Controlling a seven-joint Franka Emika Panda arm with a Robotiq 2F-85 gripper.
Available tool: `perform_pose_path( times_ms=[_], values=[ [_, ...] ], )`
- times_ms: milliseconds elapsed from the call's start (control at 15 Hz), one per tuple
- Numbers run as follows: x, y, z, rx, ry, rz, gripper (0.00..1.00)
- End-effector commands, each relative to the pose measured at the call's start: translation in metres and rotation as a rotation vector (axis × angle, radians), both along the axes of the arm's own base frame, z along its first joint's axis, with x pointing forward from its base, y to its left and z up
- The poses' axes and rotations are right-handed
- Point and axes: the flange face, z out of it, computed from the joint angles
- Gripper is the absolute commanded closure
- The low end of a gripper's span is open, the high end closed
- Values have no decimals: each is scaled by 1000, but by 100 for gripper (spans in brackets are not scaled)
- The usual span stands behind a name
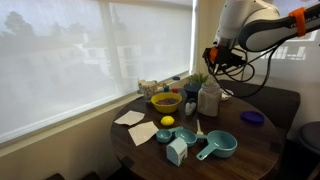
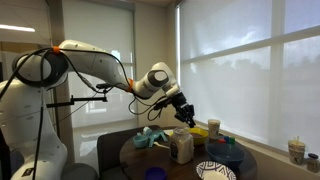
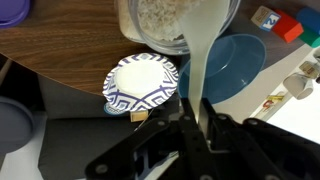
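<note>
My gripper [image 3: 193, 108] is shut on a thin pale spoon above a clear jar [image 3: 170, 22] filled with pale grains. I hold it in the air above the round wooden table [image 3: 70, 50]. Below it in the wrist view lie a blue-and-white patterned bowl [image 3: 143, 82] and a deep blue bowl [image 3: 238, 62]. In an exterior view my gripper [image 1: 214, 55] hangs above a white jug [image 1: 208, 98]. In an exterior view my gripper [image 2: 186, 114] is above a pale container [image 2: 182, 147], with the patterned bowl [image 2: 214, 171] at the front.
On the table stand a yellow bowl [image 1: 165, 101], a lemon [image 1: 167, 121], teal measuring cups [image 1: 218, 145], a small carton [image 1: 177, 151], napkins [image 1: 130, 117] and a purple lid [image 1: 252, 117]. Windows with blinds stand behind. A paper cup [image 2: 295, 150] sits on the sill.
</note>
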Motion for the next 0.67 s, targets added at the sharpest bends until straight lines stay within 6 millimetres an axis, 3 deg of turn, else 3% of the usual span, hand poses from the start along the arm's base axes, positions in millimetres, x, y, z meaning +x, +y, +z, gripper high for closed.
perform_pose_path(
  times_ms=[0, 600],
  values=[
    [0, -6, 17, 48, -11, -7, 97],
    [-32, -18, 36, 110, 30, 145, 97]
  ],
)
